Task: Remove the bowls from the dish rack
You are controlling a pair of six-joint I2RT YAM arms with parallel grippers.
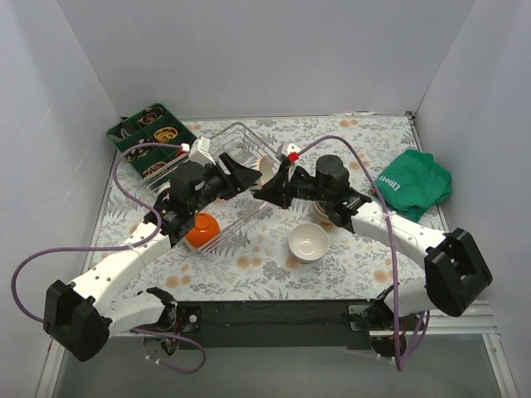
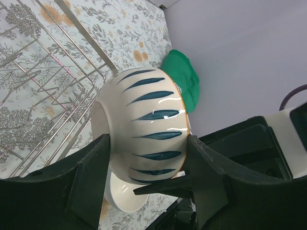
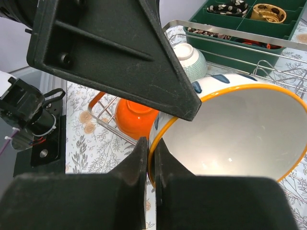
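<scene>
The striped bowl looks like glazed ceramic: stiff, slick, breakable and fairly heavy, best gripped across its belly or pinched at the rim. It hangs off the worktop beside the dish rack. The left fingers clasp it from rim to base; the right fingers pinch its rim.

Both arms bend inward with wrists nearly meeting, the left gripper clasping the striped bowl from rim to base and the right gripper pinched thin on its rim.
</scene>
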